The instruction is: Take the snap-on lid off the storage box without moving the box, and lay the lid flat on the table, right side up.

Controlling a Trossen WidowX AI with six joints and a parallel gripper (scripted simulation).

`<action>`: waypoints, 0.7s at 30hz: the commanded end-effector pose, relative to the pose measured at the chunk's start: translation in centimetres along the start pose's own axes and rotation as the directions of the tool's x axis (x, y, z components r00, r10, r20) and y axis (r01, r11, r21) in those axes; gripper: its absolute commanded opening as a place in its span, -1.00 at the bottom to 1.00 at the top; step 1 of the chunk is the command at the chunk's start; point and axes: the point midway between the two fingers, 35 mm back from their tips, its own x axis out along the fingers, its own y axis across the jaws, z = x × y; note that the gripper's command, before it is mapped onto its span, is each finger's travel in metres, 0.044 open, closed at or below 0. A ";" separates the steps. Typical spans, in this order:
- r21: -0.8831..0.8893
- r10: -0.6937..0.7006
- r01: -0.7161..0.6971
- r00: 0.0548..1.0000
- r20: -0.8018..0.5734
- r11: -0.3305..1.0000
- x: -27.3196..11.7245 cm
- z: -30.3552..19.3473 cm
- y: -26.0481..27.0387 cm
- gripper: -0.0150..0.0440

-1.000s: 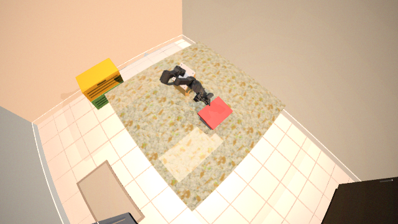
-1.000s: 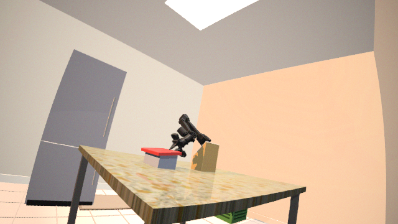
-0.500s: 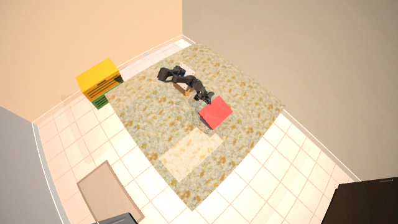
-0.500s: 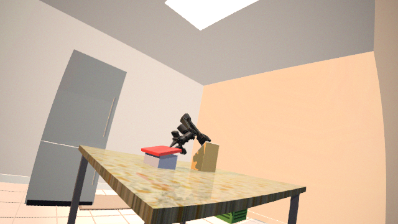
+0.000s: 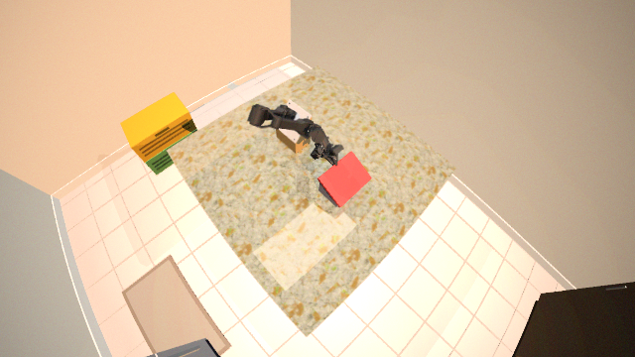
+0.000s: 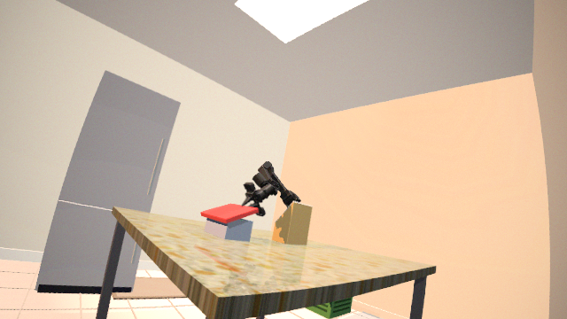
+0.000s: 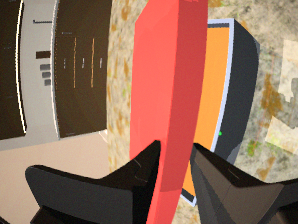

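Note:
The red lid (image 5: 345,178) (image 6: 230,213) (image 7: 155,75) is raised off the storage box and slightly tilted above it. The storage box (image 6: 239,231) (image 7: 240,90) stands on the table (image 5: 258,188) (image 6: 337,261), grey-blue outside. In the wrist view its pale rim and orange inside show beside the lid. My gripper (image 5: 335,163) (image 7: 175,147) is shut on the lid's edge, one finger on each side of it. Whether the lid still touches the box at any point cannot be told.
A tan and orange block (image 5: 293,141) (image 6: 299,223) stands by the arm's base. A pale rectangular patch (image 5: 305,245) shows on the table in front of the box. A yellow cabinet (image 5: 159,124) stands beyond the table's edge.

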 end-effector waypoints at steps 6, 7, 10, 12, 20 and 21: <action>0.007 0.014 -0.014 1.000 0.000 1.000 -0.4 0.0 1.7 -0.49; 0.007 0.014 -0.014 1.000 0.000 1.000 -0.4 0.0 1.9 -0.49; 0.007 0.014 -0.014 1.000 0.000 1.000 -0.5 0.0 2.3 -0.49; 0.008 0.014 -0.014 1.000 0.000 1.000 -0.5 0.0 2.6 -0.49; 0.008 0.014 -0.014 1.000 0.000 1.000 -0.8 0.0 3.8 -0.49; 0.008 0.014 -0.014 1.000 0.000 1.000 -0.9 0.0 3.9 -0.49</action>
